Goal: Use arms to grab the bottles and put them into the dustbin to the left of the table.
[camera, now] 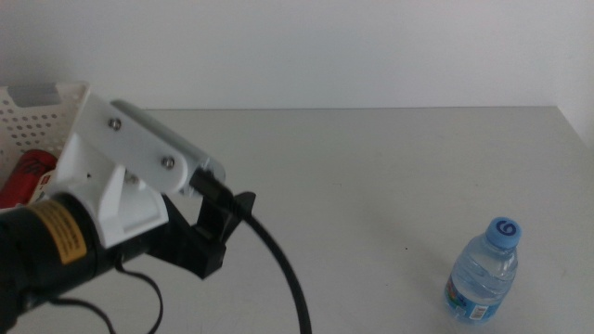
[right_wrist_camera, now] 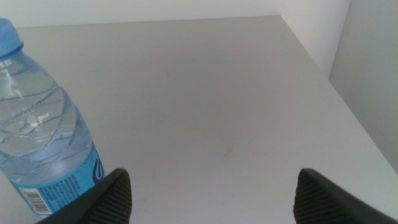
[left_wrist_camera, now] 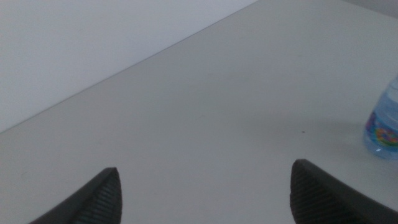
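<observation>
Now one water bottle [camera: 483, 278] standing, one red can [camera: 26, 176] binned, both hands [left_wrist_camera: 205, 196] [right_wrist_camera: 211, 196] released

Table [camera: 371, 176] middle bare, open passage; water bottle [camera: 482, 274] upright near right front; left arm [camera: 121, 213] fills left front

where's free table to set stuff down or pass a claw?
Bare table from the left claw across to the bottle, and behind both up to the wall. Crowded only at the left edge: arm over the bin, red can inside.
</observation>
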